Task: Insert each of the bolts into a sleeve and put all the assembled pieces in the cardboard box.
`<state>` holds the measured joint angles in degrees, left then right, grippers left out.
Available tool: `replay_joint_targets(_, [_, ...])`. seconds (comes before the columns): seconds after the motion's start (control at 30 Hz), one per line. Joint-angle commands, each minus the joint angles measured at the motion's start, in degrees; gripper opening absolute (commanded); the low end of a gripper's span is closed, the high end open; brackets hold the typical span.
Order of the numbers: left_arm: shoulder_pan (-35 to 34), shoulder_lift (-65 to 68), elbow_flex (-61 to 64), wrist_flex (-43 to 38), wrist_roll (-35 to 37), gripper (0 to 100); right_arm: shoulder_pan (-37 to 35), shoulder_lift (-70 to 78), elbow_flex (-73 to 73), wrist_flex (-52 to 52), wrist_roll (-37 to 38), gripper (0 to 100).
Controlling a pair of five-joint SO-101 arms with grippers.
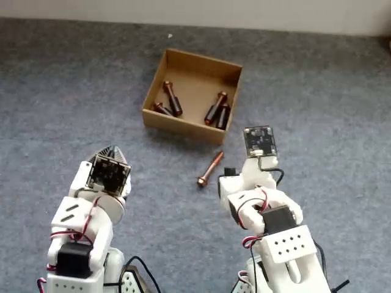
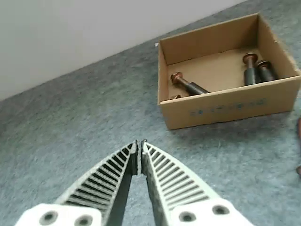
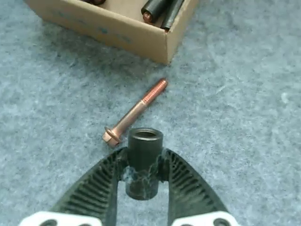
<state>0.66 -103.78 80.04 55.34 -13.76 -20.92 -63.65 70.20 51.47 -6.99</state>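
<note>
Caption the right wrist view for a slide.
Right gripper holds a dark sleeve beside a loose copper bolt on grey carpet, near the cardboard box.

Right wrist view: box (image 3: 103,30) cut off by the frame edge; two pieces (image 3: 157,9) inside show ends only; gripper (image 3: 144,154) covers the flanks of the sleeve (image 3: 145,165). Left wrist view: bolt (image 2: 299,128) cut by the edge; box wall hides a piece (image 2: 175,97) below its head.
</note>
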Motion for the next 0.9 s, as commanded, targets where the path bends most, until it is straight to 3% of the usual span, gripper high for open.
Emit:
replay_joint_targets(0.0, [4.7,0.48,-6.46,3.16,-0.79,6,3.21,-1.63,0.66,-3.82,-0.79,0.5])
replay_joint_targets(0.23, [10.42,5.23,-7.69,3.25,-0.79,6,8.92,-1.71,1.54,-6.29,-5.19,0.5])
replay_joint_targets(0.53, [19.56,36.44,-23.16,3.16,-0.62,7,9.63,-1.36,1.8,-7.78,-5.19,0.5])
replay_joint_targets(0.67, [22.46,49.98,-28.79,3.16,-0.35,14,13.85,-1.63,1.8,-7.87,-5.19,0.5])
replay_joint_targets(0.87, [25.19,67.12,-37.49,-0.09,4.48,15,20.62,-1.45,1.8,-11.3,-9.76,0.5])
